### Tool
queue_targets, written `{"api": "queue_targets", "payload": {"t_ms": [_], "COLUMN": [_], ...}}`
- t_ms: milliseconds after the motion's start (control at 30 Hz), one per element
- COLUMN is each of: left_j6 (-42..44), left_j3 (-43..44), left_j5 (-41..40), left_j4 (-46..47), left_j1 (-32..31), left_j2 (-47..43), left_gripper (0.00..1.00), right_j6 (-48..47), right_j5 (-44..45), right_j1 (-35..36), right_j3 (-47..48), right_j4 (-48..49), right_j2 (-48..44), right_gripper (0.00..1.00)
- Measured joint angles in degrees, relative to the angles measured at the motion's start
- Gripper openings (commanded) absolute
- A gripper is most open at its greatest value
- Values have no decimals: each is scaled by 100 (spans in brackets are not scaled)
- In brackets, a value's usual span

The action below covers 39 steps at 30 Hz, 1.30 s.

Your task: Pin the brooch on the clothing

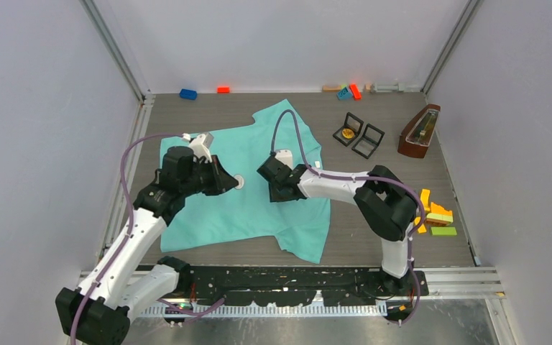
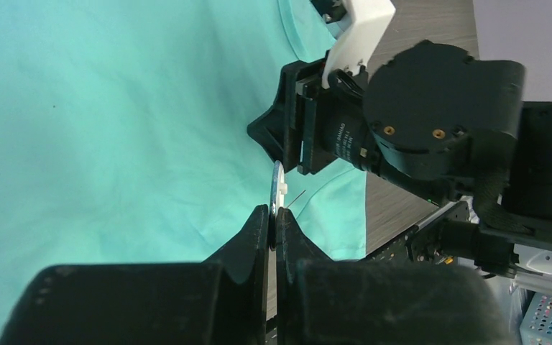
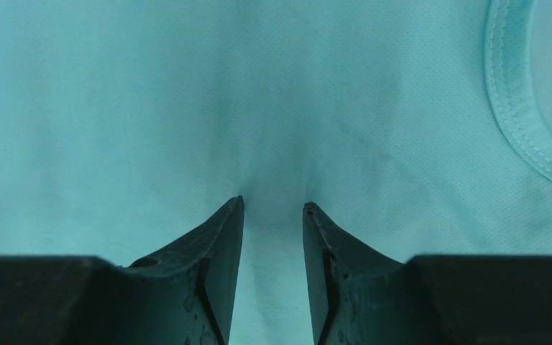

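Clamped edge-on in the left gripper (image 2: 272, 223): a small round silvery-white brooch (image 2: 277, 188), thin pin (image 2: 297, 198) bared, high over the plain turquoise-green soft-fabric T-shirt (image 2: 115, 108) spread on the grey wood-grain table (image 1: 374, 230). Pressed into the cloth nearby, the right gripper (image 3: 273, 208), fingers apart, fabric puckering between. Probably best to pinch up a small ridge first, then feed the pin in shallow, through and back out.

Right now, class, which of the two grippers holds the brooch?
The left gripper: it is shut on the thin silver brooch. The right gripper is open over the clothing, holding nothing.
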Motion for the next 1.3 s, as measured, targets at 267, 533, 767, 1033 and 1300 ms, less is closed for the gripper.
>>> {"api": "queue_targets", "payload": {"t_ms": [267,533,767,1033,1300], "left_j6": [177,-13,-579,-898,-922], "left_j3": [63,-90,-1123,-1550,-1550], "left_j5": [2,-2,-15,-382,-614], "left_j4": [-219,-186,498,1285,1821], "left_j1": [0,0,-4,-389,-503], "left_j2": [-378,-474,-492,203,588], "left_gripper": [0,0,0,0,0], "right_j6": [-22,76,164,153,57], "right_j5": [-48,-76,-107,-219,-260], "right_j1": [-48,-55,-55,-63,-63], "right_j3": [105,55,-72,-297,-348], "right_j4": [-44,31,219,299,162], "right_j2": [162,162,107,-94,-387], "right_gripper": [30,10,0,16,32]}}
